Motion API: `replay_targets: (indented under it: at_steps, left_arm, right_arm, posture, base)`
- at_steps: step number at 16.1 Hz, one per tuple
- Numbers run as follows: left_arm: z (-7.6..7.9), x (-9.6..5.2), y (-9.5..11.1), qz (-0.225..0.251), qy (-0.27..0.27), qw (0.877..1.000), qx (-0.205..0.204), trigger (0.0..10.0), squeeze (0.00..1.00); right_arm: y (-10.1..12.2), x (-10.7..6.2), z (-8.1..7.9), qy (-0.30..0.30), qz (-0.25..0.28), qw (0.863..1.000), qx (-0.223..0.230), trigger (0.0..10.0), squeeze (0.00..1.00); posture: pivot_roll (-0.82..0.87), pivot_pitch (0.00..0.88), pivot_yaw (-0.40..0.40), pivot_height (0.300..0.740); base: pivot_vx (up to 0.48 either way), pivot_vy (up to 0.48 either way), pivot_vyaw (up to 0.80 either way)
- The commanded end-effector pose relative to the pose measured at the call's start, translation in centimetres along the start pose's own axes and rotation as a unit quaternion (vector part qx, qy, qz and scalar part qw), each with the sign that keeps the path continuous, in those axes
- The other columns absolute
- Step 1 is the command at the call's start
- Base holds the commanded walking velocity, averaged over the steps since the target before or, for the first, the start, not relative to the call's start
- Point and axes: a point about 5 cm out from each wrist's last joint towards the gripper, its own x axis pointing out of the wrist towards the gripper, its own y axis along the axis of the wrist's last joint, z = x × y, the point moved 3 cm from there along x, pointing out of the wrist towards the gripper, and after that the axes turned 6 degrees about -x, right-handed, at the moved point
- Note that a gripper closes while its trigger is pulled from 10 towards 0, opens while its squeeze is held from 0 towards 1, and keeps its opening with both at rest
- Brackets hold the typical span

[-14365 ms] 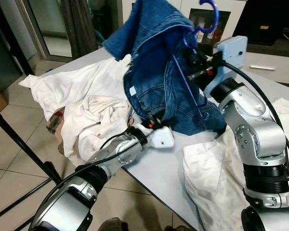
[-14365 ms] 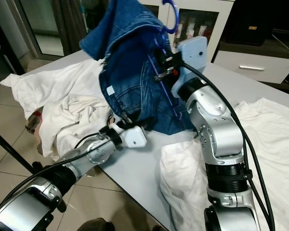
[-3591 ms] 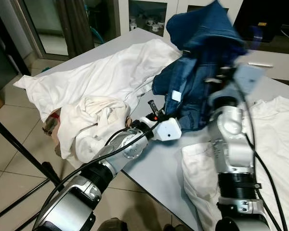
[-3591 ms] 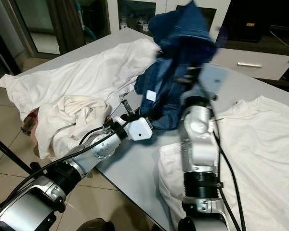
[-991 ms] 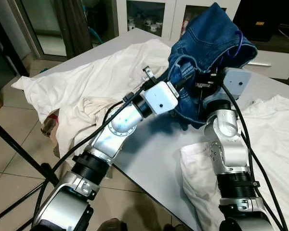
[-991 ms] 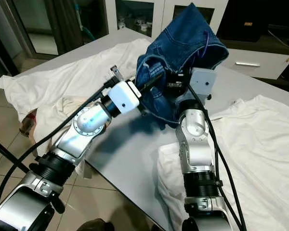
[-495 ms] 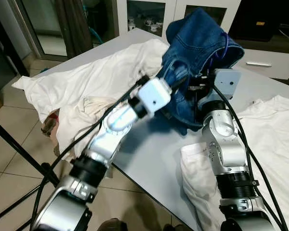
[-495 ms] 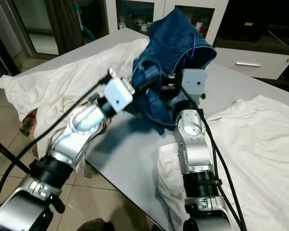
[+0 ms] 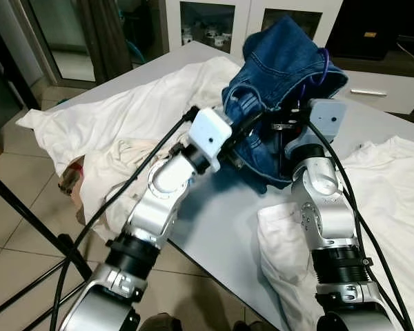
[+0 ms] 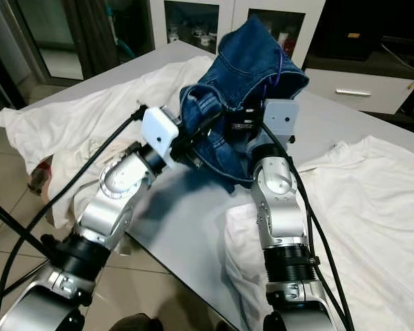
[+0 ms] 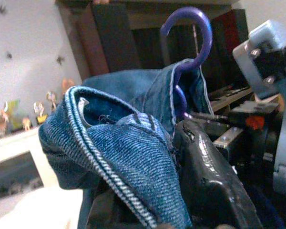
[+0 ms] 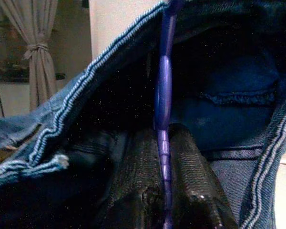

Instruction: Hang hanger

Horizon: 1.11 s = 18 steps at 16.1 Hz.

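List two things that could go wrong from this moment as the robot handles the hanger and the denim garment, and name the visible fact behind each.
1. The right gripper pinches only the thin purple hanger edge-on, so it may twist or slip.
2. The left gripper clamps a bunched fold of the denim garment; pulling could drag the cloth off, or over the hook.

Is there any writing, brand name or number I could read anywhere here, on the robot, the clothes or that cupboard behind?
No readable text anywhere.
The items behind the cabinet glass are too small and blurred to read.
The blue denim garment, purple hanger, white clothes, and the left gripper and right gripper show no lettering.
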Motion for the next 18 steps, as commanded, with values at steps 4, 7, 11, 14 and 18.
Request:
replay_targets:
  at_steps: [4, 7, 11, 14, 18]
  left_arm:
    - [-1.3, -0.4, 0.5, 0.014, 0.051, 0.998, -0.031, 10.0, 0.00]
    - [-2.8, -0.9, 0.5, 0.015, 0.107, 0.993, -0.039, 10.0, 0.00]
    - [-4.2, -1.8, 0.7, 0.031, 0.144, 0.989, -0.023, 10.0, 1.00]
    - [-3.3, -1.5, 1.0, 0.036, 0.128, 0.991, -0.025, 10.0, 1.00]
    - [-1.8, -1.0, 2.4, 0.063, 0.070, 0.995, 0.032, 10.0, 0.00]
  right_arm:
    - [0.9, 0.7, -0.2, 0.014, 0.012, 1.000, 0.006, 10.0, 0.00]
    - [1.0, 0.8, -0.3, 0.021, 0.015, 1.000, 0.008, 10.0, 0.00]
    - [1.0, 0.7, -0.6, 0.028, 0.017, 0.999, 0.012, 10.0, 0.00]
    - [0.9, 0.7, -0.5, 0.030, 0.015, 0.999, 0.012, 10.0, 0.00]
    - [0.7, 0.6, -0.5, 0.031, 0.011, 0.999, 0.010, 10.0, 0.00]
  posture:
    - [0.08, 0.010, -0.048, 0.740]
    - [0.08, 0.010, -0.050, 0.740]
    - [0.08, 0.010, -0.050, 0.740]
    - [0.08, 0.012, -0.055, 0.740]
    - [0.08, 0.013, -0.057, 0.740]
  base:
    - [0.000, 0.000, 0.00]
    - [0.000, 0.000, 0.00]
    - [0.000, 0.000, 0.00]
    - [0.000, 0.000, 0.00]
    - [0.000, 0.000, 0.00]
